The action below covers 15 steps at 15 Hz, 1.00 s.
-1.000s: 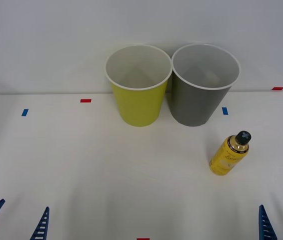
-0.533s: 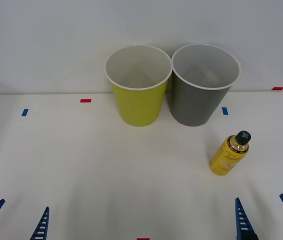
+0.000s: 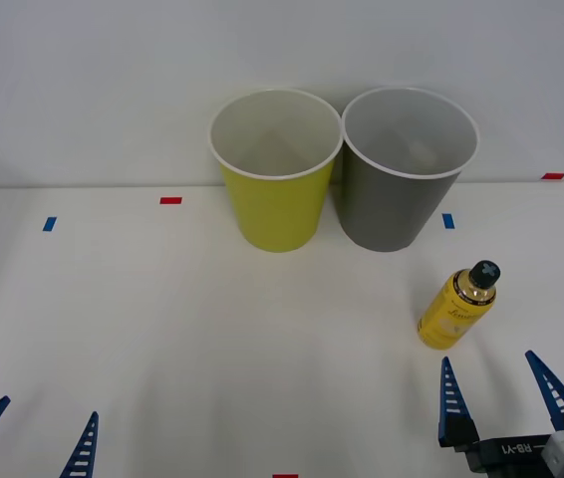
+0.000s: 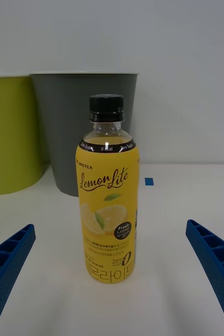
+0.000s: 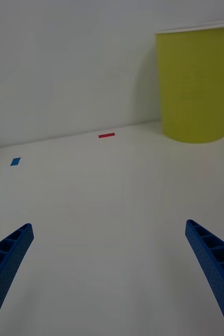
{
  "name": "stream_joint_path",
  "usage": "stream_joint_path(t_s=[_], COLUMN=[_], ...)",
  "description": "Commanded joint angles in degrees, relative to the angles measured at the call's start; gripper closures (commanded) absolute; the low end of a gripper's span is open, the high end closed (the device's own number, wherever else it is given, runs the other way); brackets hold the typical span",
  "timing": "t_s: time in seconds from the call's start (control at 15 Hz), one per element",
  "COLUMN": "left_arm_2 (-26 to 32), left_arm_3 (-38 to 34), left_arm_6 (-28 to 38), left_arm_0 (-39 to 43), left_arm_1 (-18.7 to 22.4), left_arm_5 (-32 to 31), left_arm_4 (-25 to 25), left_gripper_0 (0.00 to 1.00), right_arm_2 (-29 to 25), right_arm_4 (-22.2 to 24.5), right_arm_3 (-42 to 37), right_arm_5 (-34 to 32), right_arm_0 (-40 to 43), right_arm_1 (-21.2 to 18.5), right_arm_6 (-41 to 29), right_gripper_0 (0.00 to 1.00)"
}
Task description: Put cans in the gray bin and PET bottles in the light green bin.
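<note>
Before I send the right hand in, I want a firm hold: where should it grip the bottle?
Probably the bottle's straight labelled body, from the robot's side. It stands upright with free table around, centred before the open right hand.

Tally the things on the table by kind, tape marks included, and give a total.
Bins: 2, the light green bin and the gray bin
Bottles: 1, the yellow PET bottle
Red tape marks: 3
Blue tape marks: 2
Total: 8
</note>
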Motion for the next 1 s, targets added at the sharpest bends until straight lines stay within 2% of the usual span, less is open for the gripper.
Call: stream_joint_path(t_s=[0.07, 0.33, 0.6, 0.8, 1.0], left_arm_2=[0.0, 0.0, 0.0, 0.0, 0.0], left_arm_3=[0.0, 0.0, 0.0, 0.0, 0.0], left_arm_6=[0.0, 0.0, 0.0, 0.0, 0.0], left_arm_0=[0.0, 0.0, 0.0, 0.0, 0.0], left_arm_1=[0.0, 0.0, 0.0, 0.0, 0.0], left_arm_5=[0.0, 0.0, 0.0, 0.0, 0.0], left_arm_4=[0.0, 0.0, 0.0, 0.0, 0.0], left_gripper_0=[0.00, 0.00, 0.00, 0.00, 0.00], right_arm_2=[-1.9, -3.3, -3.5, -4.3, -4.7], right_arm_4=[1.0, 1.3, 1.3, 1.1, 0.9], right_arm_3=[0.0, 0.0, 0.1, 4.9, 5.7], right_arm_5=[4.9, 11.1, 15.1, 14.0, 14.6], right_arm_0=[-3.5, -7.8, -11.6, -15.9, -18.7], right_arm_1=[2.7, 5.7, 6.7, 7.1, 7.5], right_arm_6=[1.7, 3.1, 3.6, 3.4, 3.5], right_gripper_0=[0.00, 0.00, 0.00, 0.00, 0.00])
